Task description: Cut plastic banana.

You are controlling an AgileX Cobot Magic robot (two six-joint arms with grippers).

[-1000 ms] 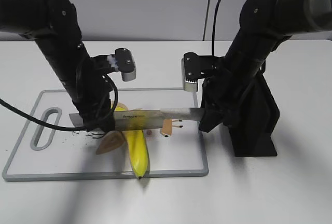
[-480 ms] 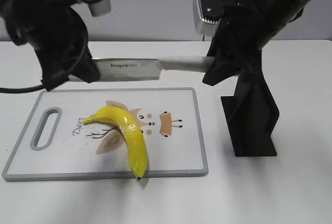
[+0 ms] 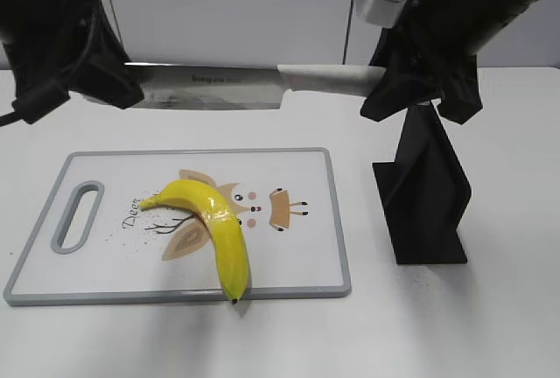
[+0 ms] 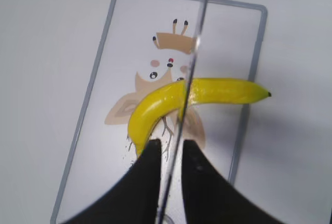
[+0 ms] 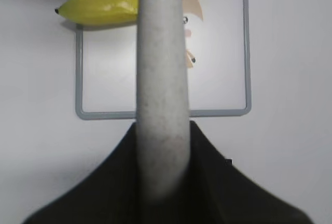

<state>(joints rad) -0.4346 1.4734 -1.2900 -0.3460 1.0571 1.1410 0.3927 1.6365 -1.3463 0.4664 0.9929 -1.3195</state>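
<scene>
The plastic banana, glossy yellow and bent at its middle, lies on the white cutting board; it also shows in the left wrist view and the right wrist view. A kitchen knife hangs level high above the board. My left gripper is opening at the blade's tip end. My right gripper is shut on the knife's grey handle. The blade is well clear of the banana.
A black knife stand stands on the table right of the board. The board has a grey rim, a handle slot at its left end and a printed deer picture. The banana's dark tip overhangs the board's front edge.
Both arms have lifted the knife straight up from the banana to well above the board. The banana has stayed on the board, bent at its middle.
</scene>
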